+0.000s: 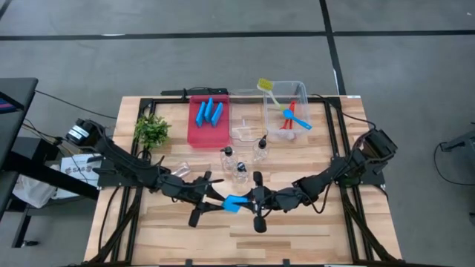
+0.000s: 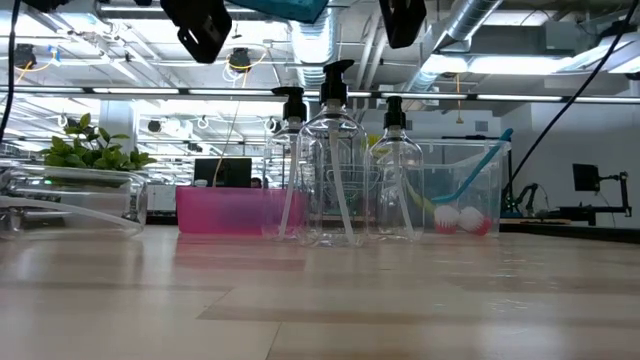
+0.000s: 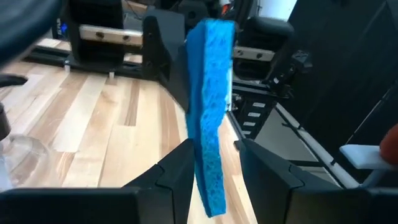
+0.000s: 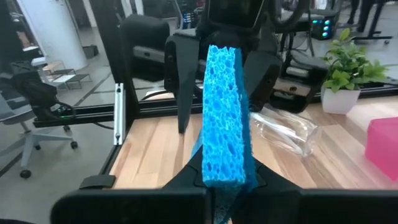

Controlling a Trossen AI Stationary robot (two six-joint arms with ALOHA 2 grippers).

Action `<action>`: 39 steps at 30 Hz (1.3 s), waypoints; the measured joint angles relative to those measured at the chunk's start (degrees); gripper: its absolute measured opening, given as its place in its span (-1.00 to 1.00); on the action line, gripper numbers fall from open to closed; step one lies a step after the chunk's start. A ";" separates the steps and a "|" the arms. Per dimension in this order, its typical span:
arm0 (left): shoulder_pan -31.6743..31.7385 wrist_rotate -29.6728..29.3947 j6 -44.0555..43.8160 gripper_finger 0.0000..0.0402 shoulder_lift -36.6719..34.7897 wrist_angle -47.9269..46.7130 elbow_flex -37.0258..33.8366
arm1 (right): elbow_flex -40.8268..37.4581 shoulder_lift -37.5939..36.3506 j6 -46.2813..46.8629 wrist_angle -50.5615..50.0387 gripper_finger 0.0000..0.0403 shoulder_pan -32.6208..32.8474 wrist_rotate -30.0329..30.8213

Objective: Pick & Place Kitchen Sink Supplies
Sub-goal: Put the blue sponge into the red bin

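Sponge [image 4: 225,124] looks rough and porous, matt blue foam. Table [image 1: 297,230] is pale wood planks with a light sheen. Bottles [image 2: 338,170] are clear glossy plastic, black pump tops. Bin [image 2: 470,185] clear plastic too, tray [image 1: 209,132] smooth red plastic.

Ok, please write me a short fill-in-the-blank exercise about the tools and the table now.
The blue sponge is clamped by the ____ tool.
The left tool stands ____ around it.
The table bears ____ clear pump bottles.
The plant stands beside the ____ tray.
Missing words: right; open; four; red.
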 joint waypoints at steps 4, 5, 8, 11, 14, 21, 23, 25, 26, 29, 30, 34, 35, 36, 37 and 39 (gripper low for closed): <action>0.95 0.05 -0.68 -0.36 1.32 0.20 0.00 | 0.00 0.30 0.00 0.24 -0.96 -0.25 0.24; 1.29 0.09 -1.25 -0.36 1.58 0.14 0.00 | 0.00 0.31 0.01 0.22 -0.96 -0.30 0.26; 2.22 -0.03 -1.49 -0.36 2.11 0.39 0.00 | 0.00 0.31 0.02 0.13 -0.96 -0.32 0.40; 2.45 0.05 -1.42 -0.37 1.95 0.68 0.00 | 0.00 0.31 0.02 0.13 -0.96 -0.29 0.37; 2.45 0.17 -1.30 -0.46 1.93 0.94 0.01 | 0.00 0.33 0.00 0.04 -0.95 -0.25 -0.16; 2.67 -0.04 1.62 -0.93 1.42 1.49 0.00 | 0.00 0.35 -3.78 1.03 -0.65 -0.13 -0.70; 2.59 0.02 1.75 -0.93 0.63 1.43 0.00 | 0.00 0.35 -5.35 1.05 -0.54 0.26 -0.72; 2.12 0.38 2.10 -0.94 -0.79 1.05 0.02 | 0.00 0.37 -6.91 1.10 -0.41 0.63 -0.72; 1.83 0.60 2.63 -0.94 -1.67 0.77 0.01 | 0.00 0.37 -7.49 1.11 -0.34 0.74 -0.76; 0.46 0.83 3.97 -0.94 -5.62 -1.61 0.01 | 0.00 0.37 -8.68 1.27 -0.12 1.04 -0.74; 0.10 0.83 4.46 -0.94 -7.28 -3.15 0.02 | 0.00 0.37 -8.83 1.33 -0.05 1.04 -0.74; -1.08 -4.84 4.79 -0.94 -16.05 -13.87 0.02 | 0.00 0.37 -8.57 1.31 0.17 1.04 -0.76; -1.08 -7.01 4.74 -0.94 -18.68 -17.37 0.02 | 0.00 0.39 -8.57 1.31 0.21 1.04 -0.76; -1.07 -9.28 4.62 -0.94 -21.33 -21.27 0.02 | 0.00 0.39 -8.56 1.31 0.24 1.02 -0.75; -1.03 -11.41 4.53 -0.94 -23.93 -24.87 0.02 | 0.00 0.39 -8.55 1.31 0.25 1.00 -0.74; -0.54 -16.23 4.28 -0.93 -28.95 -32.72 0.24 | 0.00 0.39 -8.55 1.33 0.26 1.00 -0.75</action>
